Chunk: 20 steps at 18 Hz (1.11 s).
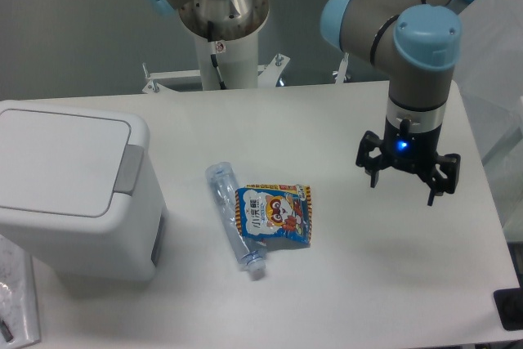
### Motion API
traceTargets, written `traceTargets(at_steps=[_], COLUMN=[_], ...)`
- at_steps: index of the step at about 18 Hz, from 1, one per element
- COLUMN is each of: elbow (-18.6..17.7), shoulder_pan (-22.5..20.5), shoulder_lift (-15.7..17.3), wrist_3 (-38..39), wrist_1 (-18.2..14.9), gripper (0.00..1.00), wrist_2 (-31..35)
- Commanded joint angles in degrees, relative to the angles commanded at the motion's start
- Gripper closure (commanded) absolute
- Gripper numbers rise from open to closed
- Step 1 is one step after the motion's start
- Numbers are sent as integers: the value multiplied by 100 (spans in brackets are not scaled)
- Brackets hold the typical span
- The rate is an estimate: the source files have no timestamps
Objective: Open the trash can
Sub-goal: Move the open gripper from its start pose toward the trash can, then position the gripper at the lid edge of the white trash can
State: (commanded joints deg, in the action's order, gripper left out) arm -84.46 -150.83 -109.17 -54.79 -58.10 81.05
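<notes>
The trash can (69, 194) is a large white boxy bin at the table's left, its flat lid down and a grey push-button strip (128, 171) along the lid's right edge. My gripper (403, 185) hangs above the right side of the table, far to the right of the can, fingers spread open and pointing down with nothing between them.
A clear plastic bottle (231, 217) lies on the table's middle, with a colourful snack packet (274, 215) resting against its right side. The robot's base column (221, 30) stands at the back edge. The table's right edge lies close to the gripper.
</notes>
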Motion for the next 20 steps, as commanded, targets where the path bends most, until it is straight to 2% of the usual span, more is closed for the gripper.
traceTargets(at_steps=[6,9,12,15,17,20], elbow=[228,378,422,265,-16,-245], shoulder_pan=[580,747,993,1414,1530,1706], shoulder_lift=[168,238,255,334,562,975], wrist_3=[1565,2583,3262,3588,3545,3711], wrist_1=[62,88,386,422,431,466], gripper=[0,0,0,0,0,0], wrist_2=[-528,-1028,-1503,-1619,-1619,-1619])
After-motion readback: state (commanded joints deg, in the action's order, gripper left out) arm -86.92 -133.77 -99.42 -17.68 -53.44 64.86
